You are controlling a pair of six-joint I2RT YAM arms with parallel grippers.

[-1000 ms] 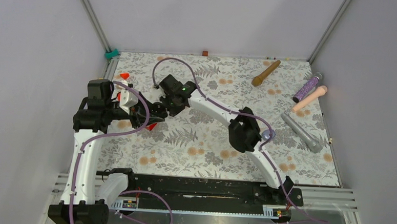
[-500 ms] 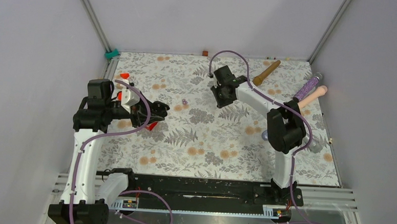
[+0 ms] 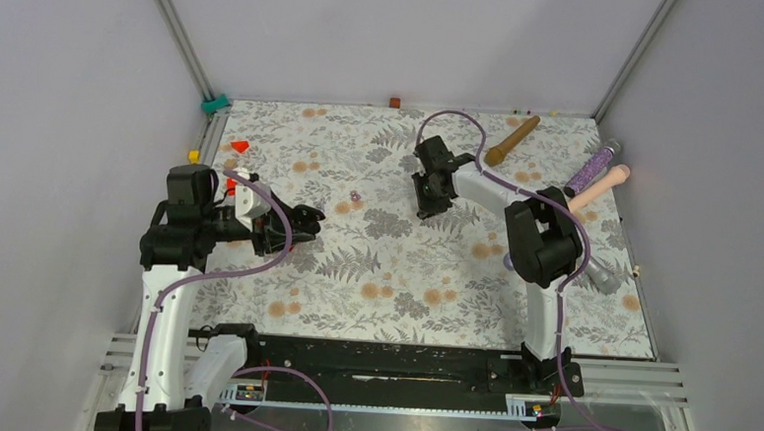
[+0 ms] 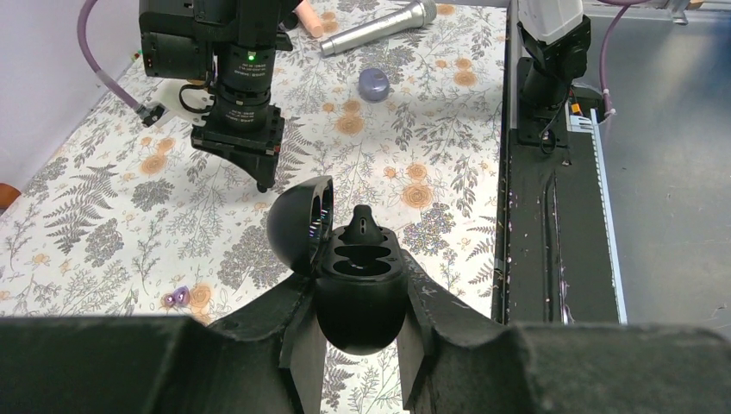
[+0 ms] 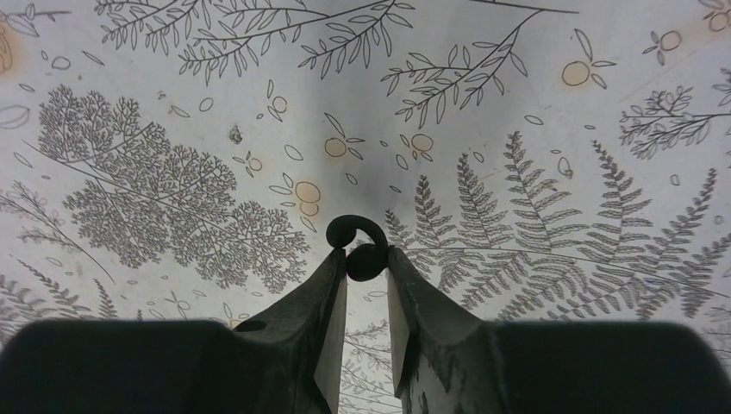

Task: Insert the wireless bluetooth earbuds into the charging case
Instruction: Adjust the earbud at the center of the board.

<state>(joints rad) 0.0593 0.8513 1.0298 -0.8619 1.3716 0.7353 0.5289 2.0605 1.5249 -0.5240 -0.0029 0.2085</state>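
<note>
At the far left of the floral mat (image 3: 384, 285), a small red piece (image 3: 240, 146) lies at 11 o'clock from the left gripper (image 3: 302, 217). That gripper's jaws are clamped on the black case (image 4: 359, 293), one finger on each flank. The case is held above the mat with its round lid (image 4: 299, 226) swung open to the left. A small black piece (image 4: 362, 222) stands up at the case's far rim; I cannot tell whether it is a bud.

A pale purple bud (image 3: 355, 194) lies on the mat at 2 o'clock from the case, between the two grippers and touching neither.

At 3 o'clock from that bud, the right gripper (image 3: 425, 206) points down at the mat. Its jaws are pinched on a black bud (image 5: 363, 262), whose curved hook sticks out past the fingertips, above the fern print.

A wooden handle (image 3: 512, 140) lies at 1 o'clock from the right gripper. Farther right are a glittery purple mic (image 3: 593, 167) and a pink handle (image 3: 598, 188). A silver mic (image 4: 379, 26) sits at 4 o'clock, partly behind the right arm.
</note>
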